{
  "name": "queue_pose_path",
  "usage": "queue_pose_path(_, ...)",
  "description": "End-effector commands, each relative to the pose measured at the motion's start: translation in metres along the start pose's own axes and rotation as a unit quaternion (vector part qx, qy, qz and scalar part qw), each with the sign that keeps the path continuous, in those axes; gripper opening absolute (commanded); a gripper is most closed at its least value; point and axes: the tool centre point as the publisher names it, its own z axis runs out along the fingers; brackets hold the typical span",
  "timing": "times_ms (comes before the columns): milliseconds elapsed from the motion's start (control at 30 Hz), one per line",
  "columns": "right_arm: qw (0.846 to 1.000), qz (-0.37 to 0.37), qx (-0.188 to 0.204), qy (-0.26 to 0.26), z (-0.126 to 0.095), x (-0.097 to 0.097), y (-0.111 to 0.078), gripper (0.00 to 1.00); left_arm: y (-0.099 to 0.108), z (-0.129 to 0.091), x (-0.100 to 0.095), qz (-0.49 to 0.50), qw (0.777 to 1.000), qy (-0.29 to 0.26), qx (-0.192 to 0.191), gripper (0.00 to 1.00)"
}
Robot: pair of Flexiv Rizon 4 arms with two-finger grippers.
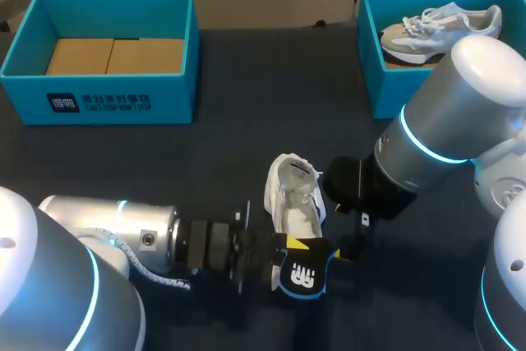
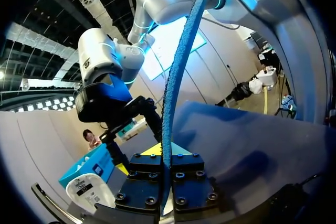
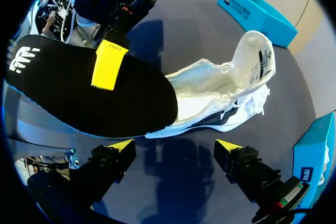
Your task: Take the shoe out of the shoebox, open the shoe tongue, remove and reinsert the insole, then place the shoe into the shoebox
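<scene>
Two left fingers [image 2: 150,151] clench the insole [image 2: 177,77] by its edge, holding it clear of the shoe [image 3: 210,98], probably to line it up for sliding back in. The right fingers [image 3: 118,149] stand released, spread wide just short of the shoe, which lies on the surface [image 3: 199,19] ahead of them; I judge they are ready to steady it. A white logo [image 3: 24,59] marks the insole's heel end, and a printed label [image 3: 265,61] sits inside the tongue.
</scene>
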Motion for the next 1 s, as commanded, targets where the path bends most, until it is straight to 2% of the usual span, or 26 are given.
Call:
queue_pose_path(33, 1.0, 0.0, 0.0, -0.002, 0.001, 0.001, 0.0, 1.0, 0.002, 0.002, -0.001, -0.005, 1.0, -0.001, -0.001, 0.0)
queue_pose_path(600, 1.0, 0.0, 0.0, -0.002, 0.001, 0.001, 0.0, 1.0, 0.011, -0.001, -0.009, -0.023, 1.0, -0.002, -0.01, 0.0)
queue_pose_path(1000, 1.0, 0.0, 0.0, -0.002, 0.001, 0.001, 0.0, 1.0, 0.023, -0.002, -0.01, -0.026, 0.999, 0.016, -0.019, 0.0)
